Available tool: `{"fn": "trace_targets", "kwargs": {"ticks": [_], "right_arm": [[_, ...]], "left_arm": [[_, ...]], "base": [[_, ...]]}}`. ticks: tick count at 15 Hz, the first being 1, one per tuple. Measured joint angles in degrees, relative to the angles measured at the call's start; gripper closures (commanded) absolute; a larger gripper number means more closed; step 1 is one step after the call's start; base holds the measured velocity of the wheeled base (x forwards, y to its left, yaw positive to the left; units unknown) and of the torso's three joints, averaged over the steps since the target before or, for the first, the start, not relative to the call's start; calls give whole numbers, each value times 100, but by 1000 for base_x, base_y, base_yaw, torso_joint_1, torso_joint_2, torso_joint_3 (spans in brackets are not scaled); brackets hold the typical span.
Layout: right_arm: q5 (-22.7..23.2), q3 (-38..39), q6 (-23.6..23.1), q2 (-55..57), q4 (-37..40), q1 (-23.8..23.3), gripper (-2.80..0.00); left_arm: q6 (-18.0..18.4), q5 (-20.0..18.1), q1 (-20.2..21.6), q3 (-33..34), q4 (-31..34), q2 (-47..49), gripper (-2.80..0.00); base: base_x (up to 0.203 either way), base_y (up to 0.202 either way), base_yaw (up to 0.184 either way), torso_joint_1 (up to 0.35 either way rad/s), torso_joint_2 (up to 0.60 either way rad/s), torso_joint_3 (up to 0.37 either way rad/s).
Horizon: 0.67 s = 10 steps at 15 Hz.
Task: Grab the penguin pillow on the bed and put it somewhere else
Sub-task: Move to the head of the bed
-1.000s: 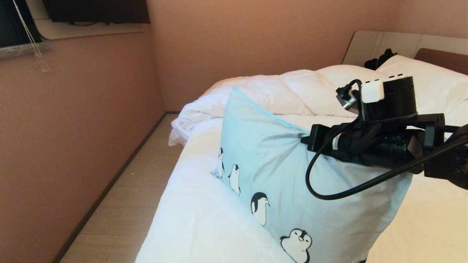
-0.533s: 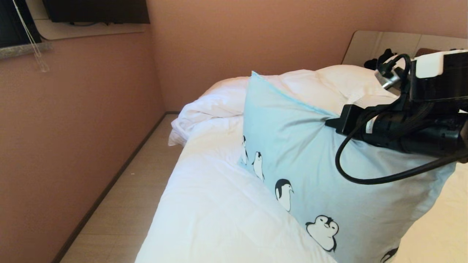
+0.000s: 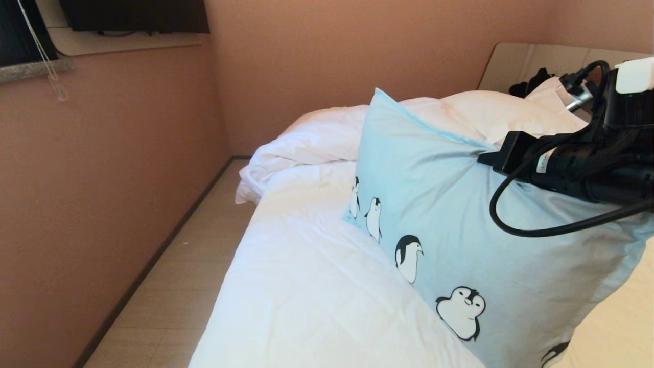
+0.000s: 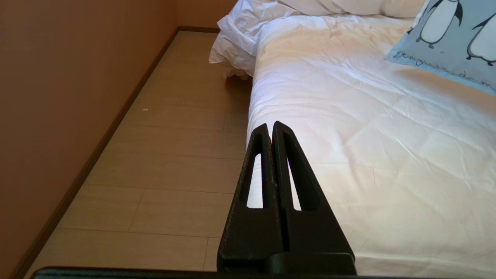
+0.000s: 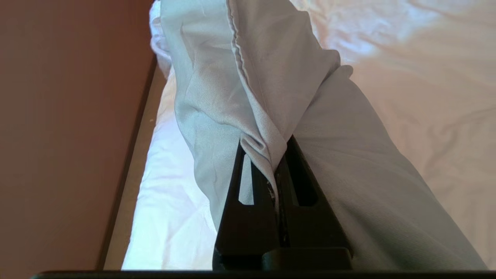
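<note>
Since a second ago the right gripper [image 5: 271, 162] has carried the penguin pillow [image 3: 439, 204] toward the headboard end of the bed [image 3: 306, 296], and higher. Its jaws are clenched on a bunched fold at the pillow's upper edge. The pillow hangs tilted, apparently with its lower edge near or grazing the white sheet, so I judge the pickup done and the transfer under way. The right wrist view alone shows fabric pinched between the jaws. The head and left wrist views show the penguin print. The left gripper [image 4: 273, 130], jaws pressed together and empty, sits parked beside the bed's edge, seen only in its own view.
</note>
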Motion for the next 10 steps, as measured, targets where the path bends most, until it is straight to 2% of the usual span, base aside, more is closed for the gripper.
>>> {"fn": "trace_targets", "kwargs": {"ticks": [3, 10], "right_arm": [[-253, 21, 21, -5, 4, -78, 0], [-461, -26, 11, -83, 2, -797, 0]], "left_arm": [[-2, 0, 0, 0, -2, 0, 0], [9, -3, 0, 0, -2, 0, 0]], "base": [[0, 0, 0, 0, 0, 0], [0, 0, 0, 0, 0, 0]]}}
